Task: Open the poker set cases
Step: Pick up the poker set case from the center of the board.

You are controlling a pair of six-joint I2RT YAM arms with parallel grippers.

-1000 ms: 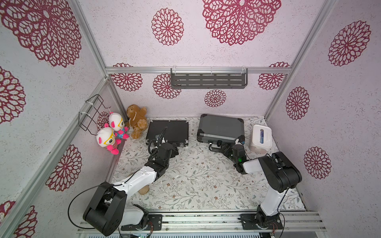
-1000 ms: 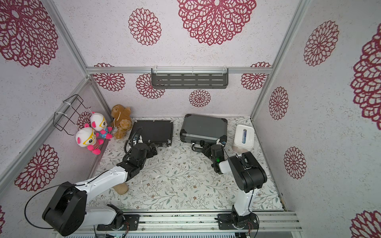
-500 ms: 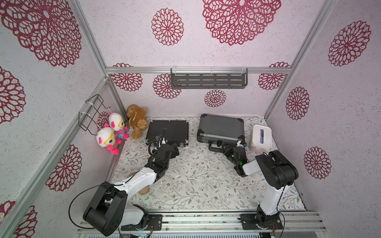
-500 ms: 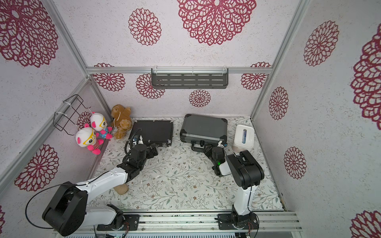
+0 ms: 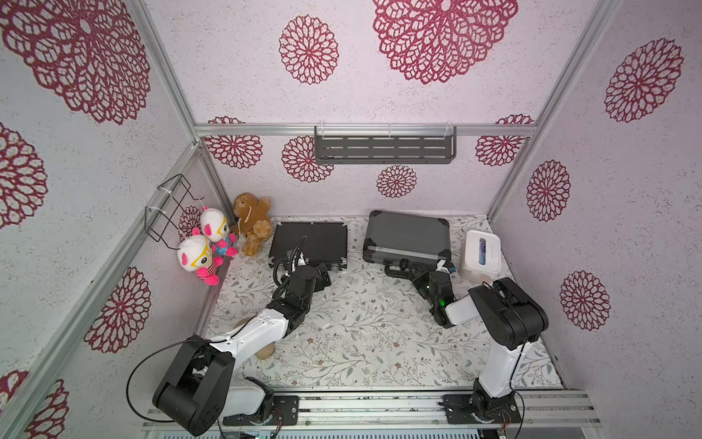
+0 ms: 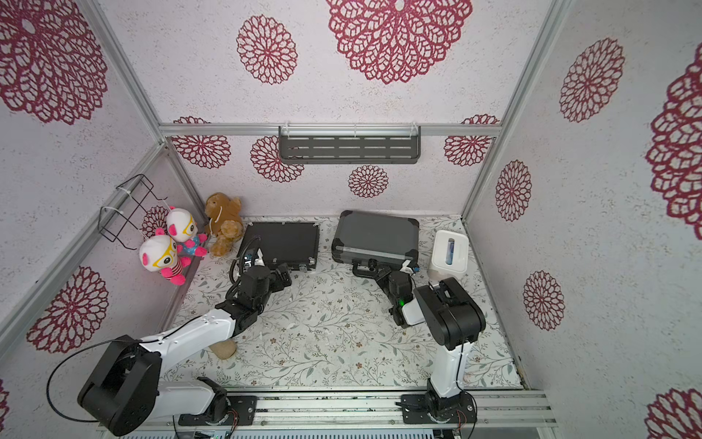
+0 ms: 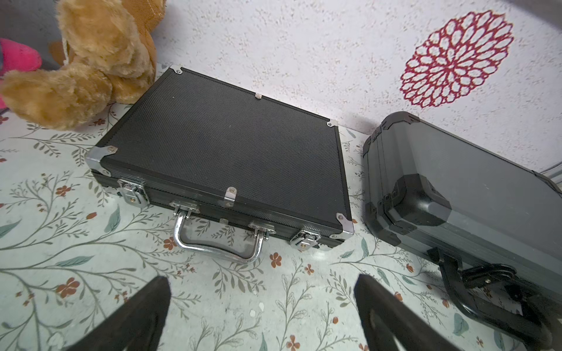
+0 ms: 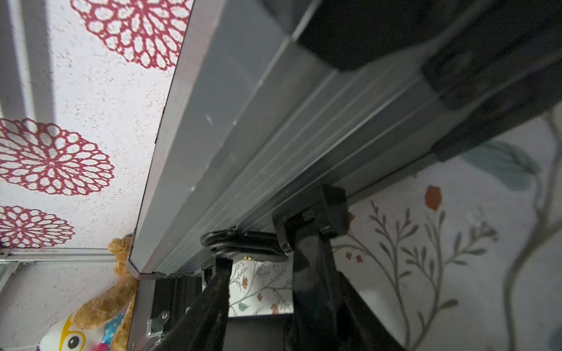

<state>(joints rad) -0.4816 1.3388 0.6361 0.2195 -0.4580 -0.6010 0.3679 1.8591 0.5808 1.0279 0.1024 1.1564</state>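
top views show right gripper [image 5: 417, 271] nearer the grey case [image 5: 406, 235].

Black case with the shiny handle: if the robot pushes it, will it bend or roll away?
Probably stiff: the black case has hard edges with metal corner caps. It likely slides rather than rolls or tips, since it lies flat and low on the table. Its silver handle looks hinged, so it may swing.

flat black case [image 5: 315, 240] just beside thicker grey case [image 5: 408, 235], both closed
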